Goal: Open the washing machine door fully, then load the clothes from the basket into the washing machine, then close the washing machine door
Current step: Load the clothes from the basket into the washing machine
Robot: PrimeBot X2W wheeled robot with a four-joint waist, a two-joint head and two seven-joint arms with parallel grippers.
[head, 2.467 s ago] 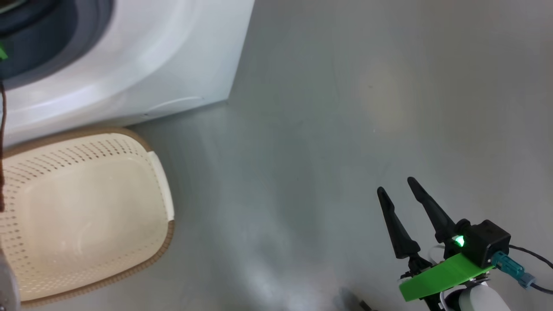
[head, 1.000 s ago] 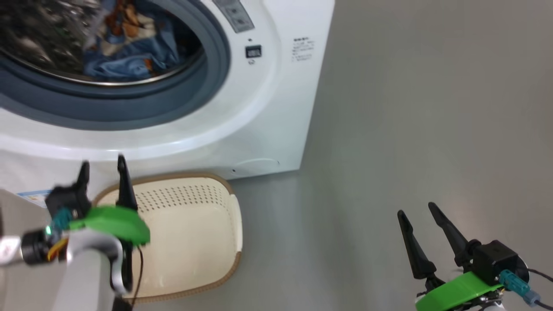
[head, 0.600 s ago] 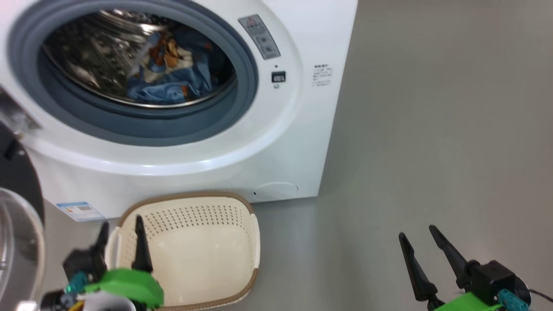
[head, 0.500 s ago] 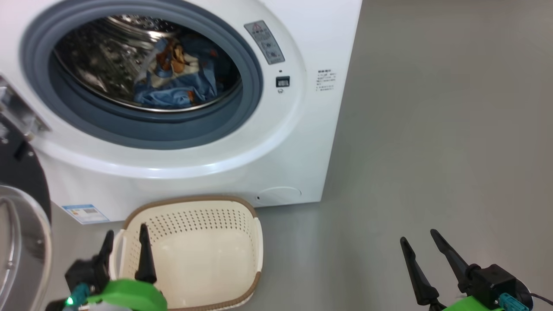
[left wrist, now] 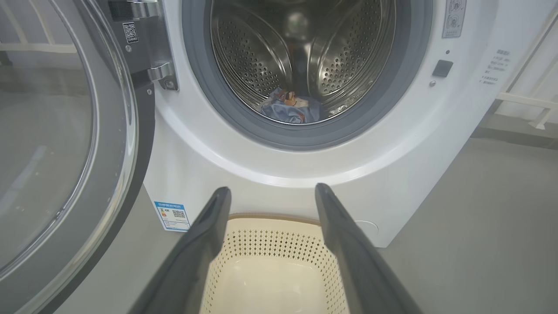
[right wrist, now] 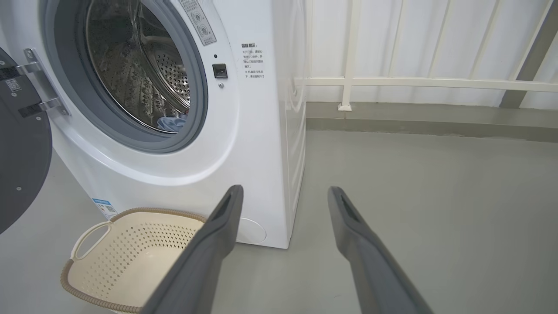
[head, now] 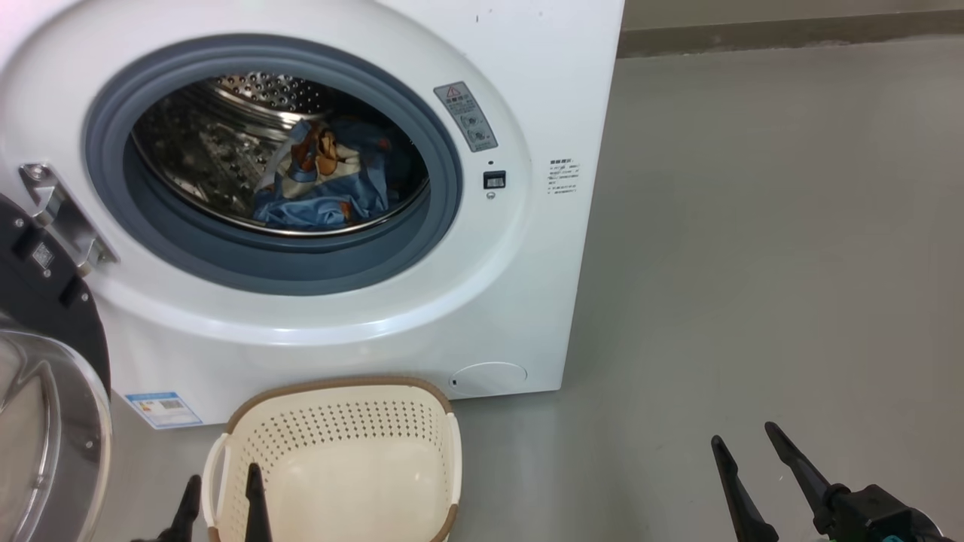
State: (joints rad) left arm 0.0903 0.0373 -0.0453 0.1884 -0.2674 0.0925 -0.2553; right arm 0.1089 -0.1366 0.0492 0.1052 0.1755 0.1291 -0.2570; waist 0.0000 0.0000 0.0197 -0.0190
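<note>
The white washing machine (head: pixel 520 68) (left wrist: pixel 392 183) (right wrist: pixel 257 144) stands with its door (head: pixel 45 354) (left wrist: pixel 65 144) (right wrist: pixel 22 157) swung wide open to the left. Light blue clothes (head: pixel 324 184) (left wrist: pixel 290 109) (right wrist: pixel 172 123) with orange-brown print lie inside the steel drum. The cream basket (head: pixel 339 459) (left wrist: pixel 270 270) (right wrist: pixel 122 257) sits on the floor before the machine, with nothing in it. My left gripper (head: pixel 222 489) (left wrist: pixel 272 194) is open at the basket's near left edge. My right gripper (head: pixel 745 444) (right wrist: pixel 283 194) is open over bare floor, right of the machine.
Grey floor (head: pixel 753 263) spreads to the right of the machine. A white railing (right wrist: pixel 414 80) and pale wall run behind it. A blue label sticker (head: pixel 162 409) and a small round hatch (head: pixel 488 376) mark the machine's lower front.
The head camera has tilted up, so the drum and open door come into view. Both grippers sit lower in the picture, still open. The left arm has drawn back towards the bottom edge.
</note>
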